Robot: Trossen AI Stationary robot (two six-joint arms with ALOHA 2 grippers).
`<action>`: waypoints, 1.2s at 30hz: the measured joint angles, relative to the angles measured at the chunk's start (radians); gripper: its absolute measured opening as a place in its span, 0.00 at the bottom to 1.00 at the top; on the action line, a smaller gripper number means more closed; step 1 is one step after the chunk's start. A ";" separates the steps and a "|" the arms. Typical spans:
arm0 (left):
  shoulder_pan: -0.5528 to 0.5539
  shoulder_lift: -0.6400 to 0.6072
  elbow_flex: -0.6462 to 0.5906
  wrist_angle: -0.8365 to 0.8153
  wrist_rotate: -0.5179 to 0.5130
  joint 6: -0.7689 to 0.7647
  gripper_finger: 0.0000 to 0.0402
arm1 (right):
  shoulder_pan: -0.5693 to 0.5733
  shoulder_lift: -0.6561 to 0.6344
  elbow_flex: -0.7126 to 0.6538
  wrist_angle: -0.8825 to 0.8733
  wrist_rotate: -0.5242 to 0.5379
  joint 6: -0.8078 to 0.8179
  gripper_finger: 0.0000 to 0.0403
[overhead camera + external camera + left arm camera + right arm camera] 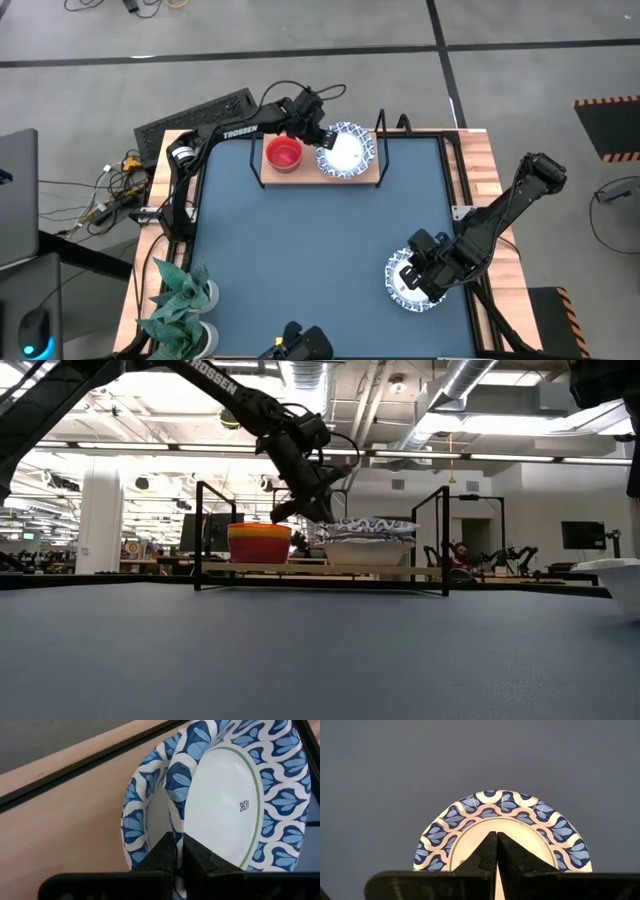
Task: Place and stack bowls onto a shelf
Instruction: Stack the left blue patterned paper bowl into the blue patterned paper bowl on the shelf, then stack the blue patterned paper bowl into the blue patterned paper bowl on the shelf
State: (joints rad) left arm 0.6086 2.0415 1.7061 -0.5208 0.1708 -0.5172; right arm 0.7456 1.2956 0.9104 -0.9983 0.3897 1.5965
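Note:
The shelf (pixel 318 180) stands at the table's far edge. On its left part sits a stack of small bowls with the red bowl (pixel 284 153) on top (pixel 259 532). Beside it lie two white blue-rimmed bowls (pixel 368 540), the upper one (pixel 225 805) tilted on the lower one (pixel 132 820). My left gripper (pixel 325 135) is shut on the upper bowl. Near the table's right near corner, my right gripper (pixel 420 272) is shut above another white blue-rimmed bowl (pixel 408 285). The other small bowls of the stack show only as yellow and orange bands. My left gripper pinches the upper white bowl's patterned rim (pixel 176 815) on the side toward the red bowl, one finger (pixel 162 855) outside the wall and one inside. It comes slanting down from the table's left. The bowl lies tilted on the lower bowl. My right gripper holds nothing; its closed fingertips are over the inside of the white bowl. It comes slanting down from the table's right. The bowl's open side faces up.
A potted plant (pixel 180 300) stands at the table's near left corner. The shelf's black frame ends (pixel 443 540) rise at both sides of the board. The blue tabletop (pixel 310 260) stretches between the two arms. A keyboard (pixel 195 115) lies beyond the far left corner.

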 joint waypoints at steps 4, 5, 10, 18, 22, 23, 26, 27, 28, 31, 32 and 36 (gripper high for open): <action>-0.005 0.000 0.000 0.006 0.000 0.048 0.08 | 0.000 0.000 0.000 -0.004 0.001 0.000 0.08; -0.006 0.000 0.000 0.006 -0.001 0.064 0.11 | 0.000 0.000 0.000 -0.004 0.001 0.000 0.08; -0.009 0.000 0.000 0.006 -0.048 0.114 0.25 | 0.000 0.000 0.000 -0.004 0.002 0.001 0.08; 0.020 -0.005 0.000 0.016 -0.014 0.114 0.43 | 0.000 0.000 0.000 -0.003 0.002 0.001 0.08; 0.044 -0.007 0.044 -0.022 0.090 0.108 0.48 | 0.000 0.000 0.000 -0.003 0.001 0.002 0.08; 0.047 -0.007 0.063 -0.030 0.124 0.108 0.48 | 0.000 0.000 0.000 -0.003 0.001 0.002 0.08; 0.041 -0.007 0.134 -0.067 0.198 0.108 0.48 | 0.000 0.000 0.000 -0.003 0.001 0.002 0.08; 0.035 -0.007 0.163 -0.094 0.214 0.112 0.48 | 0.000 0.000 0.000 -0.004 0.001 0.002 0.08; 0.026 -0.007 0.195 -0.120 0.222 0.116 0.48 | 0.000 0.000 0.000 -0.007 0.001 0.002 0.08; -0.009 -0.008 0.294 -0.193 0.225 0.152 0.48 | 0.000 0.000 0.000 -0.037 -0.034 0.021 0.08; -0.021 -0.008 0.328 -0.220 0.225 0.164 0.48 | 0.000 0.001 0.000 -0.055 -0.054 0.040 0.08; -0.070 -0.008 0.466 -0.304 0.225 0.195 0.48 | 0.000 0.023 -0.001 -0.112 -0.181 0.144 0.06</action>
State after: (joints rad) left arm 0.5387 2.0338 2.1722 -0.8248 0.3956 -0.3220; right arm 0.7460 1.3187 0.9092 -1.1103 0.2089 1.7402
